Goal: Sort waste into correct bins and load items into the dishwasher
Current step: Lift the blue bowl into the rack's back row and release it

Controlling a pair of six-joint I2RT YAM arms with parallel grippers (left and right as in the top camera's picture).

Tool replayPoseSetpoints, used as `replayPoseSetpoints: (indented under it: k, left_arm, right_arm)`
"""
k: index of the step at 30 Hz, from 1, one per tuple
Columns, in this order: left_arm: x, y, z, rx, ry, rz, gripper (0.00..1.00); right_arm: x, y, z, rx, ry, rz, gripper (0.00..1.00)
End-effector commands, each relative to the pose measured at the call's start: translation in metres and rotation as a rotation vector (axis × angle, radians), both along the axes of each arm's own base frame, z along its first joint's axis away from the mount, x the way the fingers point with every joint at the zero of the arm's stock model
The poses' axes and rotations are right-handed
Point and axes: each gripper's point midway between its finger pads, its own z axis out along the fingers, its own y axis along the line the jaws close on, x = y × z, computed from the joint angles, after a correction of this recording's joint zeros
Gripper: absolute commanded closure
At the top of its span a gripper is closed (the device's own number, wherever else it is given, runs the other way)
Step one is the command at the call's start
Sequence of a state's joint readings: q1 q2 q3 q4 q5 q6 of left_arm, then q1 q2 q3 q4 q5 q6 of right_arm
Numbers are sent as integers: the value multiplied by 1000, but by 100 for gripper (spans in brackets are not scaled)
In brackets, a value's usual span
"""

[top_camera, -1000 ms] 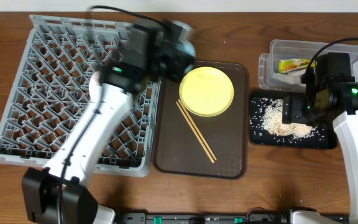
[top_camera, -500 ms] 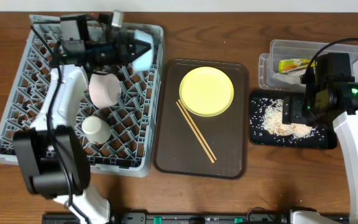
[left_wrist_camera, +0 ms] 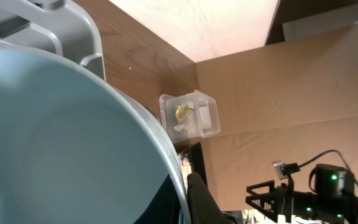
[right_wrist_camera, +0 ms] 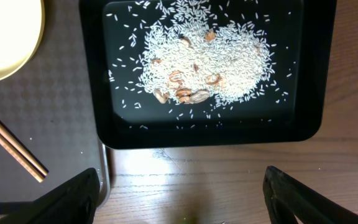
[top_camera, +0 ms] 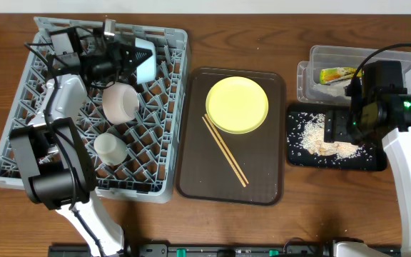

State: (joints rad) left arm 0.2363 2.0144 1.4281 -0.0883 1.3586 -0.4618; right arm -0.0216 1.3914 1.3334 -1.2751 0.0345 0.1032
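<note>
Dish rack — grey, gridded, filling the left of the overhead frame. It holds the light blue bowl near its upper edge, tipped on edge, the white bowl just below that, and the small white cup lower still.

Left gripper: over the rack's upper part, closed on the light blue bowl, which fills most of its wrist view.

Brown serving tray, centre: the yellow plate lies in its upper half, with the chopsticks lying diagonally below the plate.

Clear tub, upper right: the snack wrapper is inside.

Black tray, below the tub: rice is heaped in it with some brownish bits.

Right gripper — fingers spread wide, empty, above the black tray of rice.
</note>
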Motion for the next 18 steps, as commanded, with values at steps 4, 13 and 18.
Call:
replayPoseSetpoints:
  k: [4, 13, 18]
  left_arm:
    - [3, 22, -9, -98, 150, 51, 94]
    - [4, -12, 15, -143, 89, -60, 94]
    - [10, -23, 27, -146, 56, -74, 94]
  right_arm:
    - [2, -7, 9, -7, -30, -36, 18]
    - [1, -7, 9, -7, -28, -36, 18]
    - [1, -7, 8, -7, -26, -36, 18]
